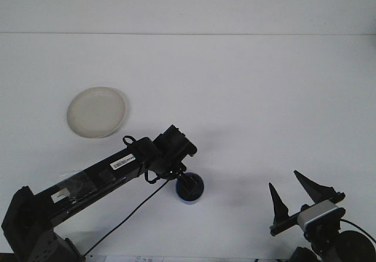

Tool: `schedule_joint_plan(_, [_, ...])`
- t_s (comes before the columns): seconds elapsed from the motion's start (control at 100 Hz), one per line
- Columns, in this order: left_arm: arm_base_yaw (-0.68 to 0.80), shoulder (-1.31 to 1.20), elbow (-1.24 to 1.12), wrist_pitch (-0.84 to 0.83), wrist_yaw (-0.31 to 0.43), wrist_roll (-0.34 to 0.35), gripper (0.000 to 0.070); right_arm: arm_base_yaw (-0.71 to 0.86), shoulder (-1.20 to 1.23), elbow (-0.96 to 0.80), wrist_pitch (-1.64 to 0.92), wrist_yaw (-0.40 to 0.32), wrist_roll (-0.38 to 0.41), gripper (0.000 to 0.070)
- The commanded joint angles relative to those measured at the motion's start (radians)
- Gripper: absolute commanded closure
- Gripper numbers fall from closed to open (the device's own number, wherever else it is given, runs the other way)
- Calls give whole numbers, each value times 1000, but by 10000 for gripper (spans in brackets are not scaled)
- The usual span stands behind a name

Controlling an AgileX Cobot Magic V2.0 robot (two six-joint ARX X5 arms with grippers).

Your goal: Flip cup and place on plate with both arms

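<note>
A blue cup [194,192] stands on the white table near the front centre, mostly covered by my left gripper [189,185], which reaches down onto it from above. One black finger reaches down inside the cup and the other is outside it, and I cannot make out whether they are open or shut. A round white plate [96,111] lies flat at the left, well away from the cup. My right gripper [292,195] rests at the lower right with its two pointed fingers spread apart and nothing between them.
The left arm [106,174] stretches diagonally from the lower left corner to the cup, with a black cable hanging under it. The table's far edge [188,34] runs across the top.
</note>
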Motion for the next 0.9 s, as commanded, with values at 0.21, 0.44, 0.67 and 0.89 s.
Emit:
schedule_joint_plan(0.21, [-14,25,20,-5,1,13,564,8,-2,6,4,3,14,221])
schedule_joint_plan(0.44, [-14,24,21,-35,1,13,694,8,-2,6,4,3,14,221])
schedule_joint_plan(0.67, [11,11,96,-148,-13,50,694,8,-2,6,4,3,14,221])
schedule_joint_plan(0.89, [117,-72,264,-274,-137,102,694,8,-2,6,4,3,14,221])
